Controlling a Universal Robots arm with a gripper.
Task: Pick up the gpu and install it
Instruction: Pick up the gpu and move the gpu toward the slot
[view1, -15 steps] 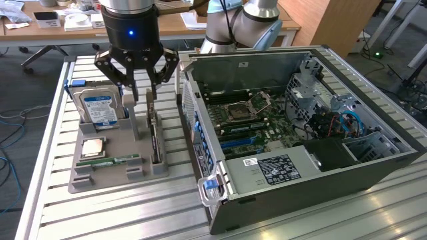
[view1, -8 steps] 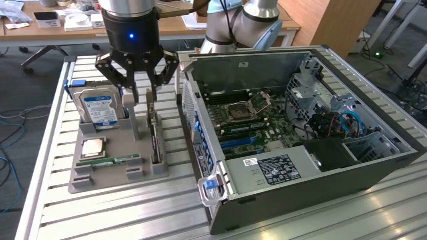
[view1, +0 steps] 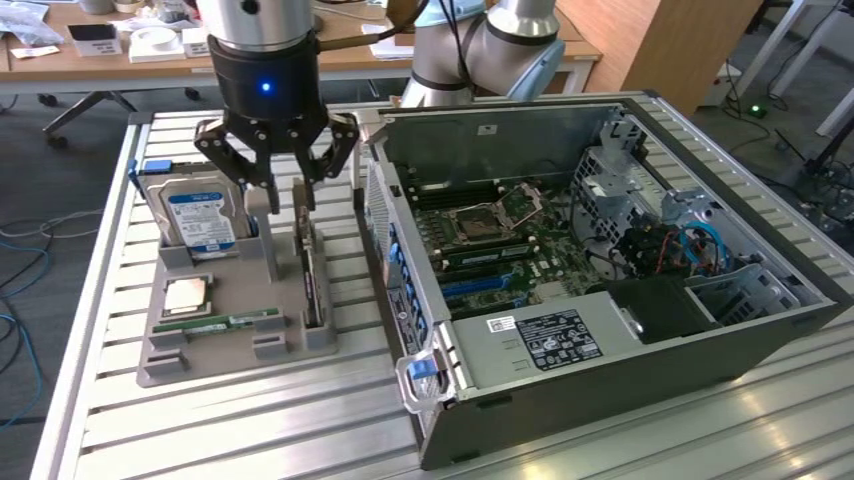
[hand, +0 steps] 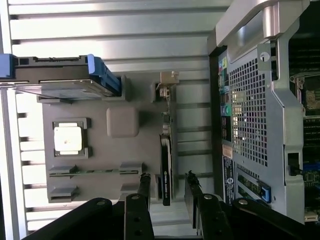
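Gripper: your gripper (view1: 287, 200) hangs over the grey holder tray (view1: 227, 362). Its jaws are spread apart and clasp nothing.
Fingers: in the wrist view one dark finger (hand: 145, 192) stands on each side of the line of the gpu (hand: 165, 160). A gap shows on both sides, so you have no contact with it.
Gpu, place: it stands on its long edge in a slot of the tray, on the side nearest the computer case (view1: 587, 365).
Gpu, look: you see a thin dark board edge-on, with a pale metal piece at the end towards the hard drive (view1: 200, 212).
Tray, contents: the silver hard drive with its blue label stands upright in a slot at one end. A square processor chip (view1: 184, 295) lies flat in its recess. A narrow green memory stick (view1: 220, 323) stands on its long edge beside it, and the gpu stands in its own slot.
Case, contents: it lies with its side off, and the green motherboard (view1: 494, 240) is exposed inside.
Support: tray and case both rest on a slatted metal table (view1: 240, 430), with the tray just beside the case.
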